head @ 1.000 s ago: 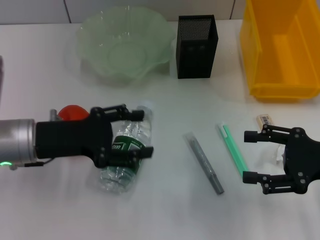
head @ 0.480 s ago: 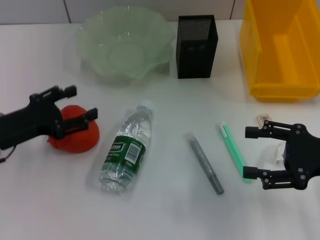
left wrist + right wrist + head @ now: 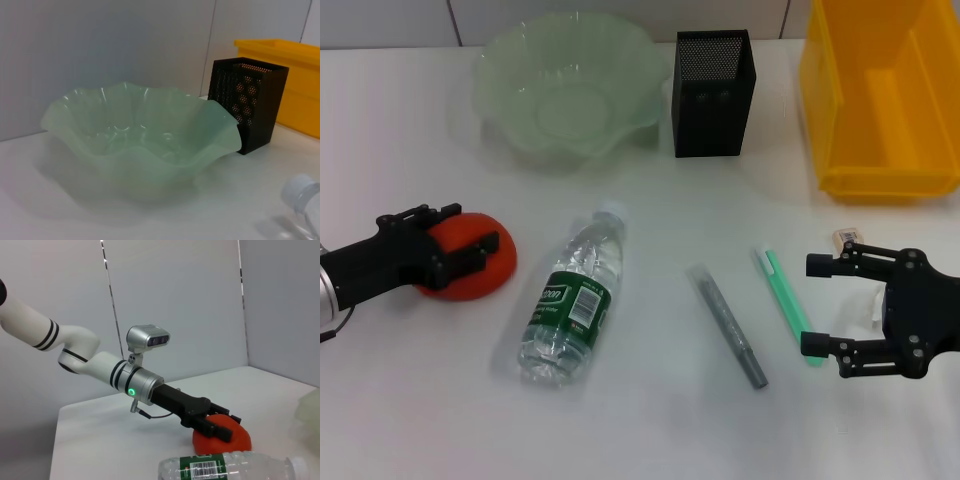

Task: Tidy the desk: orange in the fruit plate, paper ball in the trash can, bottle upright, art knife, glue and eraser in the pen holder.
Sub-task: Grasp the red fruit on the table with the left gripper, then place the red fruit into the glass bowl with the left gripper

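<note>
On the white desk, the left gripper closes its jaws around the orange.

Even, bright overhead light, no hard shadows. White desk surface reads slightly blown out w/ a cool tint in head view. Soft diffuse shadows only: faint one under the clear plastic bottle lying on its side, thin one beside the grey pen-shaped art knife, pale one under the translucent green wavy-rimmed fruit plate. Yellow plastic bin is saturated, no glare spots.

Left wrist view: plate reasonably sharp, black mesh pen holder ok, white bottle cap in close foreground is soft/out of focus.

Right wrist view: dimmer, greyish walls; bottle label slightly blurred.
</note>
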### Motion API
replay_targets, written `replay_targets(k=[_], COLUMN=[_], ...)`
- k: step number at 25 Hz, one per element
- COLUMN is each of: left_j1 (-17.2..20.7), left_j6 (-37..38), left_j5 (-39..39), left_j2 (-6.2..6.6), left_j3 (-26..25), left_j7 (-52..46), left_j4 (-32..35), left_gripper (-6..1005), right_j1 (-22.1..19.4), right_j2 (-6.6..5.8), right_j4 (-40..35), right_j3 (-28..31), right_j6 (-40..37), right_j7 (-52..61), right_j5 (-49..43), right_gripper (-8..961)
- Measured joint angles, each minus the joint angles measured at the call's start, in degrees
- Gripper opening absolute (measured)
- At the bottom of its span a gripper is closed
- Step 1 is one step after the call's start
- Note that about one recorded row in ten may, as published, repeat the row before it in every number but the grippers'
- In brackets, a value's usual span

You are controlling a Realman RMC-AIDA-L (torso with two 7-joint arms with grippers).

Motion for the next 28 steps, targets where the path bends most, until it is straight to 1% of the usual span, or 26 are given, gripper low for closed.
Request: replay_targets(k=[5,10,11,12,14,15,16,17,18,20,21,22,25,26,27,28], left_j1=[-0.1,-0.2,-0.3,-0.3,-0.2,-0.3,-0.8,-0.8,-1.7,-4.2,-7.1,-7.1,-12.6,-16.0,-16.0,-17.6], left_j6=[-0.2,1.0,3.3,3.3,7.0,9.1,11.8,11.8,12.6,12.9,11.1,11.1,3.7,-2.2,-2.2,-4.8], left_j5=[-0.3,-0.3,-0.3,-0.3,-1.6,-3.1,-6.5,-6.5,-8.2,-10.2,-10.8,-10.8,-10.9,-11.2,-11.2,-11.4], left_j2=[-0.06,-0.09,-0.13,-0.13,-0.29,-0.31,-0.26,-0.26,-0.17,-0.18,-0.33,-0.33,-0.41,-0.41,-0.41,-0.43], left_j3=[0.1,0.5,0.6,0.6,0.6,0.6,0.9,0.9,1.1,1.3,1.4,1.4,2.7,3.2,3.2,3.2], left_j7=[-0.3,-3.4,-4.6,-4.6,-5.8,-6.5,-7.8,-7.8,-8.5,-9.5,-9.8,-9.8,-9.6,-8.4,-8.4,-7.6], left_j4=[0.4,2.1,3.9,3.9,6.8,8.3,10.5,10.5,11.2,11.8,11.4,11.4,7.7,4.7,4.7,3.3], left_gripper=[758,521,488,455,389,356,323,276,230,221,217,212,199,194,190,185], right_j1=[-0.3,-0.5,-0.5,-0.5,-0.5,-0.5,-0.5,-0.5,-0.5,-0.6,-0.6,-0.6,-0.6,-0.6,-0.6,-0.6], right_j2=[0.02,0.02,0.02,0.02,0.02,0.02,0.02,0.02,0.03,0.02,0.02,0.02,0.02,0.02,0.02,0.02], right_j4=[0.0,0.0,0.0,0.0,0.0,0.0,0.0,0.0,0.0,0.0,0.0,0.0,0.2,0.4,0.4,0.5], right_j3=[0.3,0.5,0.5,0.5,0.5,0.5,0.6,0.6,0.5,0.6,0.6,0.6,0.6,0.6,0.6,0.6], right_j6=[0.0,0.0,0.0,0.0,0.0,0.0,0.0,0.0,0.0,-0.2,-0.3,-0.3,-0.4,-0.3,-0.3,-0.2], right_j7=[0.0,0.0,0.0,0.0,0.0,0.1,0.3,0.3,0.3,0.4,0.5,0.5,0.6,0.7,0.7,0.7], right_j5=[0.0,0.0,0.0,0.0,0.0,0.0,0.0,0.0,0.0,0.0,0.0,0.0,0.0,0.0,0.0,0.0], right_gripper=[838,837,837,837,837,837,837,837,837,837,837,837,836,836,836,836])
